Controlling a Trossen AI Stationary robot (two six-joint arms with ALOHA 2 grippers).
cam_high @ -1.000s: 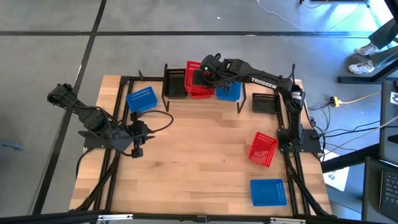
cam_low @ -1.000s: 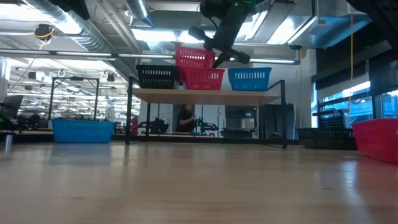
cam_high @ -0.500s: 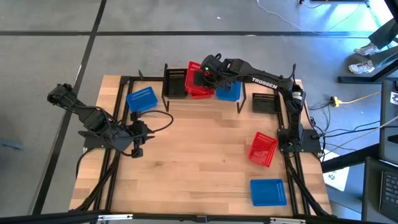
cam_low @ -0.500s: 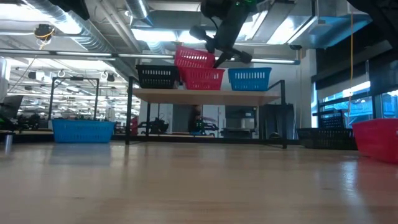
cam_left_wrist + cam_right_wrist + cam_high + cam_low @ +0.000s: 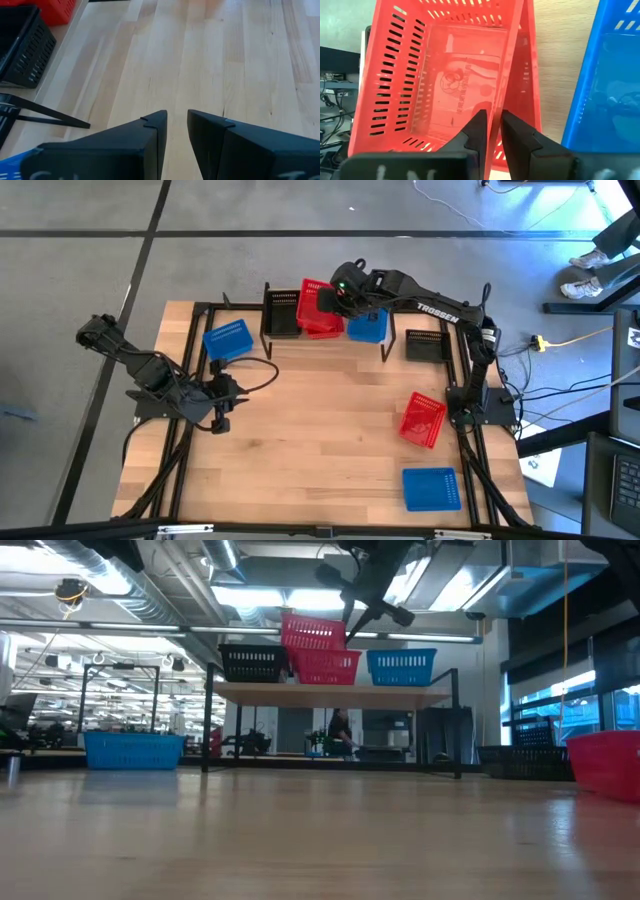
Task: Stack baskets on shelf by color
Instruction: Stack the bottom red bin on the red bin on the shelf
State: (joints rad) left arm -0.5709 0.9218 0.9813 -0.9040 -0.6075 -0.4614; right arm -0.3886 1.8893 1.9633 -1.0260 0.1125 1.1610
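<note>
Two red baskets sit in the middle of the shelf (image 5: pixel 330 694). The upper one (image 5: pixel 313 633) lies tilted inside the lower one (image 5: pixel 325 666), with one end raised. A black basket (image 5: pixel 283 312) stands on the shelf's left part and a blue basket (image 5: pixel 367 326) on its right part. My right gripper (image 5: pixel 492 117) is above the red pair, shut on the upper basket (image 5: pixel 445 75). My left gripper (image 5: pixel 176 117) hovers partly open over the table's left part (image 5: pixel 222 405). My right gripper pinches the rim of the upper red basket's long side wall (image 5: pixel 496 107) between its two fingers, one finger inside the basket and one outside. It comes from above, slanting down. The basket is tilted, its lower part resting in the red basket beneath.
On the tabletop stand a blue basket (image 5: pixel 228 340) left of the shelf, a black basket (image 5: pixel 427 345) right of it, a red basket (image 5: pixel 422 420) set askew and a blue basket (image 5: pixel 432 488) near the right edge. The table's middle (image 5: pixel 310 430) is bare wood.
My right gripper's body has risen and shifted slightly toward the table's right edge above the shelf. The upper red basket has stayed tilted in the lower one.
</note>
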